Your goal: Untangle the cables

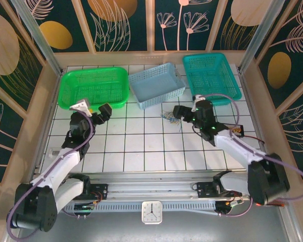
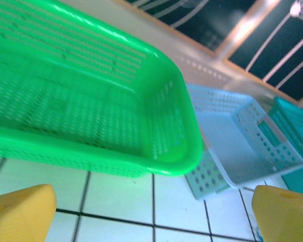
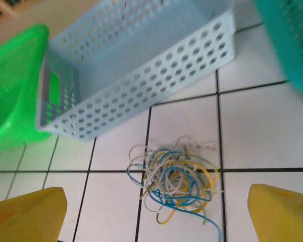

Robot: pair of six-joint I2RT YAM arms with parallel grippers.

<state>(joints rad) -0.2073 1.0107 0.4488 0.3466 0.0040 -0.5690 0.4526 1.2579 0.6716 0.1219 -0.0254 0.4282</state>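
The cables (image 3: 174, 179) lie clumped near the tiled worktop's (image 3: 262, 131) middle, just before the pale blue basket (image 3: 141, 65). The right gripper (image 3: 154, 217) hovers above them, jaws spread and empty. The left gripper (image 2: 151, 217) is likewise spread. Pinching several strands at once would likely lift the whole clump and tighten it.

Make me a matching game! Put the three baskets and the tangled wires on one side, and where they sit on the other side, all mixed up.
Things:
1. green basket
2. light blue basket
3. teal basket
4. cables

Places, seen from the top camera:
A. on the white tiles, just in front of the light blue basket
B. back right
C. back left
D. back middle, between the other two baskets

Pairs: 1-C, 2-D, 3-B, 4-A
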